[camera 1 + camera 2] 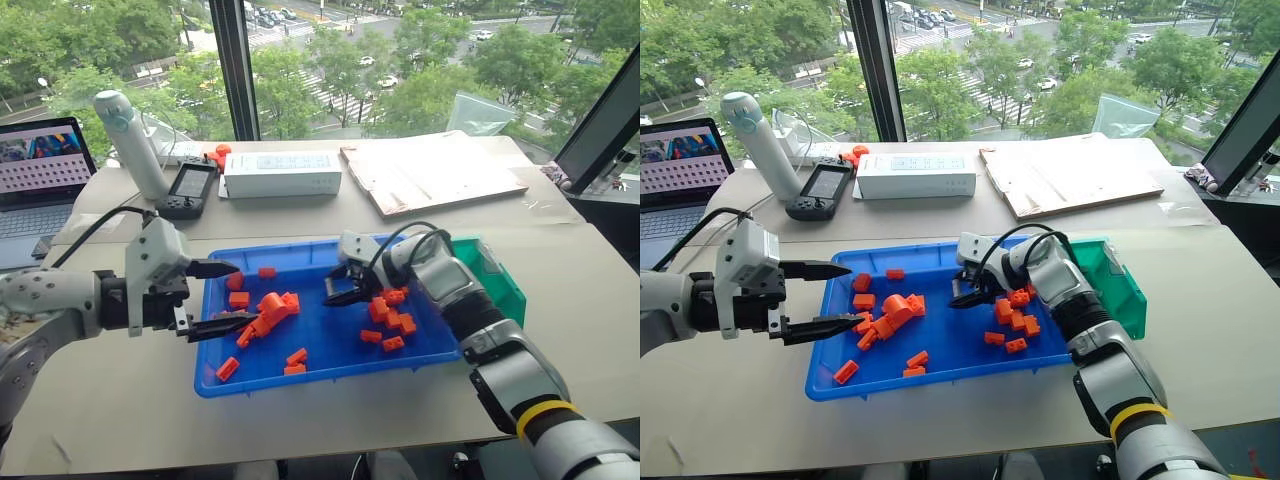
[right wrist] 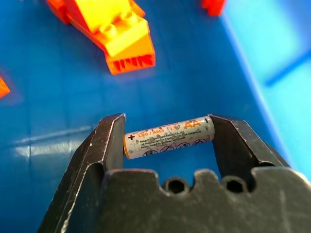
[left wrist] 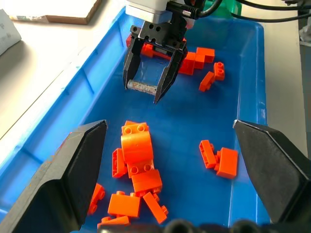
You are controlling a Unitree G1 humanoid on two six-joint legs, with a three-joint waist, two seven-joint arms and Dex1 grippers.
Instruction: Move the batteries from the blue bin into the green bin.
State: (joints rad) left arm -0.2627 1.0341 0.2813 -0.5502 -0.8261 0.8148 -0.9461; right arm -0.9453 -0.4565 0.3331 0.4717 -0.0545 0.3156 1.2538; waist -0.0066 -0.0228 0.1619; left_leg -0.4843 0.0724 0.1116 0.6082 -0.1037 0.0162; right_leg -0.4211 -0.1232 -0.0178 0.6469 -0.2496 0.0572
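R gripper [image 3: 154, 92] pinches a battery [image 2: 168, 138] end to end, above the blue bin [image 1: 330, 352] floor. L gripper [image 1: 222, 298] hangs spread wide over orange bricks [image 1: 272, 308] at the bin's left; green bin [image 1: 503, 280] sits far right.

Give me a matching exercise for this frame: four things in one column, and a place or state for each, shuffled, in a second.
Things:
1. battery
2. green bin
3. left gripper
4. white box

Places or states:
A. on the table behind the blue bin
B. jaws wide open, holding nothing
C. gripped end to end between the right gripper jaws
D. against the blue bin's right end

Pairs: 1-C, 2-D, 3-B, 4-A
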